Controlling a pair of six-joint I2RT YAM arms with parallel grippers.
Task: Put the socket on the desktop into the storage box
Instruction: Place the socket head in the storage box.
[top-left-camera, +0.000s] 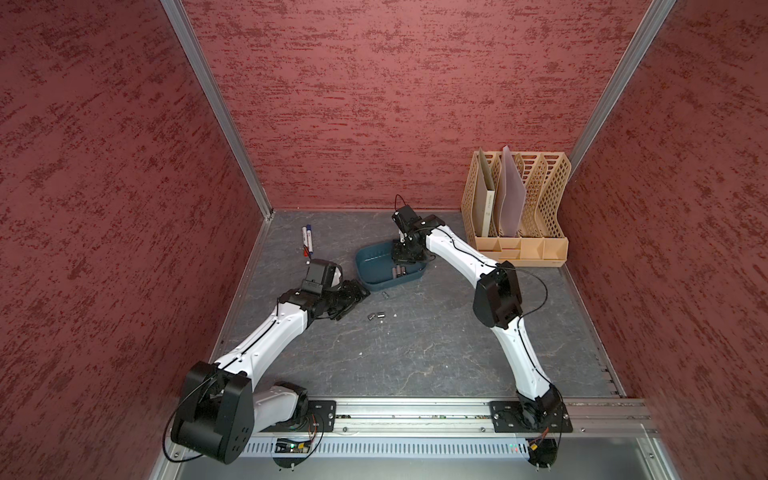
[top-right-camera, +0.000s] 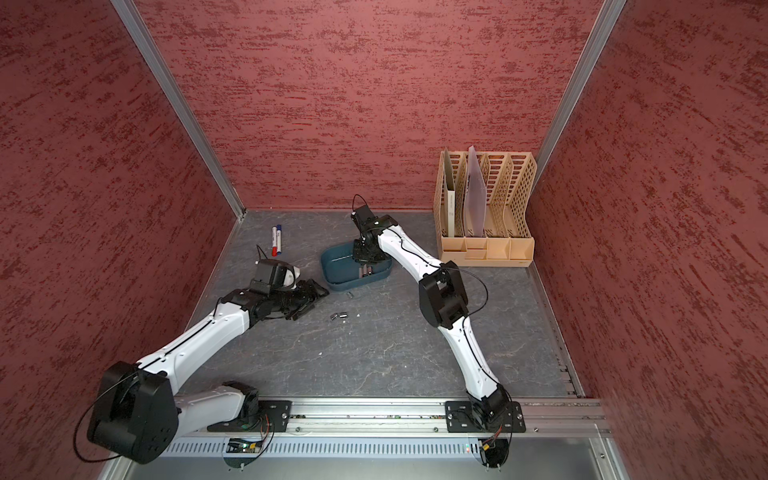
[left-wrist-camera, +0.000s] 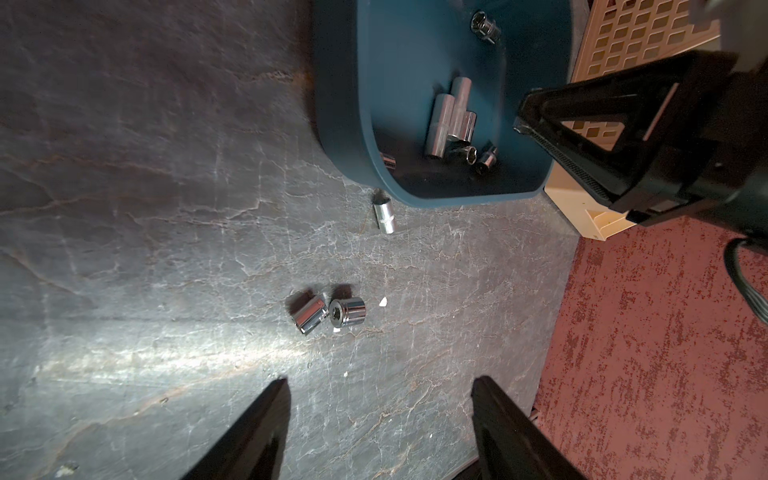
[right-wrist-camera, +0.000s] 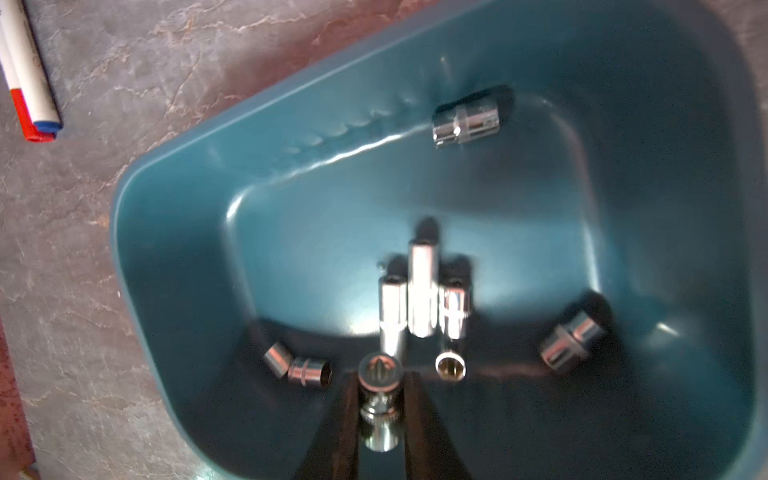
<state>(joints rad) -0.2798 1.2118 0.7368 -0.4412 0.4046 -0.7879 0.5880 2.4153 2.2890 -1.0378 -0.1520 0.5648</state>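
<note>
I have the right pincer (right-wrist-camera: 381, 376) clamped on a socket (right-wrist-camera: 380, 415) over the storage box (top-left-camera: 390, 284). The left pincer (left-wrist-camera: 380, 386) hangs with its jaws apart over the worktop (top-left-camera: 415, 353). From the box, loose sockets (top-left-camera: 376, 316) lie at 6 o'clock, markers (top-left-camera: 308, 241) at 10 and the file rack (top-left-camera: 536, 199) at 2. Red walls (top-left-camera: 374, 104) surround everything.

We find the storage box (top-left-camera: 371, 266) toward the back of the desktop (top-left-camera: 415, 353), the file rack (top-left-camera: 519, 245) behind it to the right, two markers (top-left-camera: 307, 239) to its left. Several sockets (right-wrist-camera: 422, 303) lie in it. Just before its front wall lies a lone socket (left-wrist-camera: 385, 216); farther forward, a touching pair of sockets (left-wrist-camera: 328, 313). Over the box hangs the right gripper (right-wrist-camera: 380, 376), a held socket (right-wrist-camera: 380, 405) between its jaws.
</note>
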